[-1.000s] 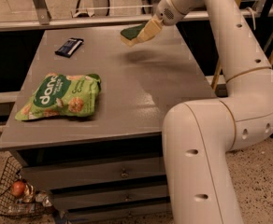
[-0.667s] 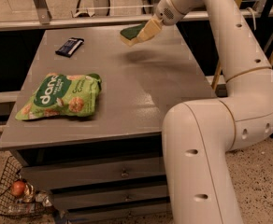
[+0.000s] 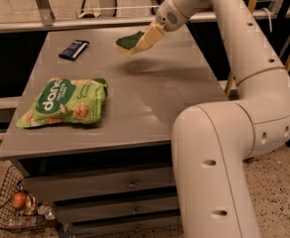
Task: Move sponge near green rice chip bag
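Note:
The sponge (image 3: 127, 41), dark green on top with pale yellow foam below, hangs above the far middle of the grey table (image 3: 150, 103). My gripper (image 3: 144, 39) is shut on the sponge's right end and holds it clear of the tabletop, its shadow below it. The green rice chip bag (image 3: 63, 103) lies flat near the table's front left, well apart from the sponge.
A dark blue flat wrapped bar (image 3: 74, 49) lies at the table's far left. My white arm (image 3: 224, 148) stands along the table's right side. A wire basket (image 3: 21, 207) with small items sits on the floor at the front left. A railing (image 3: 75, 24) runs behind the table.
The gripper has carried the sponge a little to the left and toward the front. The bag and the blue bar have not moved.

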Controlling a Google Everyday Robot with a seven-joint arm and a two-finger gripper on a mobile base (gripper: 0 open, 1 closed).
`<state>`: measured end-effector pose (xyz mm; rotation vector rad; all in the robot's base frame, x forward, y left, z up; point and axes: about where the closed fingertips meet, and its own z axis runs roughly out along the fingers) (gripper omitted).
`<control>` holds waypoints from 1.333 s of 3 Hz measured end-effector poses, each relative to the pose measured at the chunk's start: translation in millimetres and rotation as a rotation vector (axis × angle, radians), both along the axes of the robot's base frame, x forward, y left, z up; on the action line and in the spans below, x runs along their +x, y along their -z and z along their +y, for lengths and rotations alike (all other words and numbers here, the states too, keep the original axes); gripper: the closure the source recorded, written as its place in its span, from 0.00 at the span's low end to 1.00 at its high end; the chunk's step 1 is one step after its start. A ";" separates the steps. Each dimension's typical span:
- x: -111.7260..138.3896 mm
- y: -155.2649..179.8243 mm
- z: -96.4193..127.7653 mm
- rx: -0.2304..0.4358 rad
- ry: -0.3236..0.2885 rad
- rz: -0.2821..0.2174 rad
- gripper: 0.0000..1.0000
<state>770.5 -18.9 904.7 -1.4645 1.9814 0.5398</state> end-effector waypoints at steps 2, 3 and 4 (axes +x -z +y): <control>-53.2 -10.0 39.7 0.041 -0.139 0.022 1.00; -89.1 9.6 67.1 0.059 -0.220 0.084 1.00; -118.4 21.5 82.9 0.065 -0.289 0.115 1.00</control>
